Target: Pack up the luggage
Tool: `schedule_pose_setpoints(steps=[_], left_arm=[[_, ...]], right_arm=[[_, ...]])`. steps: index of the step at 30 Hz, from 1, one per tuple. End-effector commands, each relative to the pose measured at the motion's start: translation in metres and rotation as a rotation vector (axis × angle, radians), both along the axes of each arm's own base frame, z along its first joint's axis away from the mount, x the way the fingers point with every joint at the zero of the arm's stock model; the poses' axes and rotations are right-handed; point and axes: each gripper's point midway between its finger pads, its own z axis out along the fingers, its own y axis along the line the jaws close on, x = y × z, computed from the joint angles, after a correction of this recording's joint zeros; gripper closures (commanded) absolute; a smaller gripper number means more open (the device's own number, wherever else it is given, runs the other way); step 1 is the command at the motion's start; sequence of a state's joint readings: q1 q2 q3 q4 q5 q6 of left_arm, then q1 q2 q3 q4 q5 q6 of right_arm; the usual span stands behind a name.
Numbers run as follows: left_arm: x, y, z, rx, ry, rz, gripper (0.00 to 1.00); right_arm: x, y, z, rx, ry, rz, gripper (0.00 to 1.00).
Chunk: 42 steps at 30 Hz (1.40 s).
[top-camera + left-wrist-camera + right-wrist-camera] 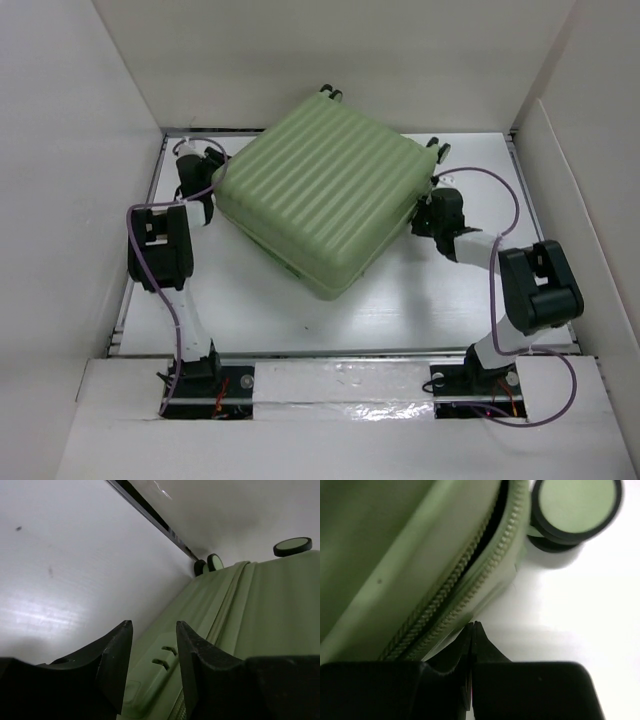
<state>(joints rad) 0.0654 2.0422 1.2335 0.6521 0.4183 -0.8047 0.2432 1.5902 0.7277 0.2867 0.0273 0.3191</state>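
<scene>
White walls box in a white table [430, 310] — the luggage [320, 195] lies flat on it with the lid down, turned diagonally, wheels toward the back. The left gripper [154, 627] sits at the case's left corner, fingers parted with nothing between them. The right gripper [471, 626] — clenched, empty — has its tips just beside the zipper [465, 580], near a wheel [575, 505].

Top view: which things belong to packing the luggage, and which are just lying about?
Job: luggage, lid down; left tool, open at its side; right tool, shut by its zip.
Just there: table; white walls; purple cables.
</scene>
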Motion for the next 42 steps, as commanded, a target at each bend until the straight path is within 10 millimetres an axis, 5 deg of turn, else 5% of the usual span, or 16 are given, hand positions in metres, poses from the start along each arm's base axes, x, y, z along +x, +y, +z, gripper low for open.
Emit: schedule_pose_setpoints(steps=[1,2,7,10,11,15,19,21,23,25,27,33,36,37,39,42], left_arm=[[-0.036,-0.047,0.042,-0.188,-0.112,-0.018,0.63],[-0.050,-0.044,0.032,-0.190,-0.100,0.004,0.64],[-0.085,-0.024,0.058,-0.166,-0.169,0.119,0.62],[-0.096,-0.002,0.068,-0.159,-0.177,0.201,0.55],[-0.097,0.004,0.071,-0.161,-0.181,0.223,0.49],[-0.094,0.027,0.122,-0.190,-0.260,0.302,0.39],[-0.107,0.041,0.207,-0.162,-0.407,0.364,0.37],[-0.119,0.040,0.228,-0.134,-0.454,0.392,0.39],[-0.150,0.026,0.256,-0.093,-0.528,0.388,0.54],[-0.167,0.005,0.252,-0.050,-0.546,0.340,0.68],[-0.185,-0.034,0.216,-0.004,-0.486,0.250,0.98],[-0.250,-0.113,0.130,0.191,-0.353,-0.013,1.00],[-0.286,-0.109,0.110,0.225,-0.314,-0.024,1.00],[-0.305,-0.113,0.120,0.184,-0.342,-0.051,1.00],[-0.321,-0.114,0.097,0.201,-0.286,-0.088,1.00],[-0.339,-0.124,0.072,0.215,-0.217,-0.170,1.00]], right_arm=[[0.054,0.060,0.089,0.076,-0.270,0.241,1.00],[0.056,0.062,0.090,0.075,-0.264,0.250,1.00],[0.062,0.045,0.106,0.083,-0.281,0.196,1.00],[0.056,0.032,0.101,0.092,-0.250,0.150,0.80],[0.047,0.030,0.098,0.103,-0.236,0.141,0.64],[0.022,0.010,0.084,0.095,-0.210,0.103,0.54],[-0.013,0.005,0.075,0.129,-0.217,0.105,0.64],[-0.033,0.003,0.073,0.148,-0.232,0.105,0.91],[-0.054,0.005,0.071,0.149,-0.239,0.130,1.00],[-0.068,0.006,0.070,0.144,-0.248,0.150,1.00],[-0.082,0.005,0.068,0.136,-0.264,0.172,1.00],[-0.123,0.024,0.057,0.132,-0.256,0.347,1.00],[-0.141,0.043,0.058,0.162,-0.278,0.459,1.00],[-0.143,0.044,0.059,0.160,-0.281,0.461,1.00],[-0.148,0.050,0.062,0.158,-0.312,0.480,0.99],[-0.148,0.054,0.064,0.140,-0.320,0.491,0.79]])
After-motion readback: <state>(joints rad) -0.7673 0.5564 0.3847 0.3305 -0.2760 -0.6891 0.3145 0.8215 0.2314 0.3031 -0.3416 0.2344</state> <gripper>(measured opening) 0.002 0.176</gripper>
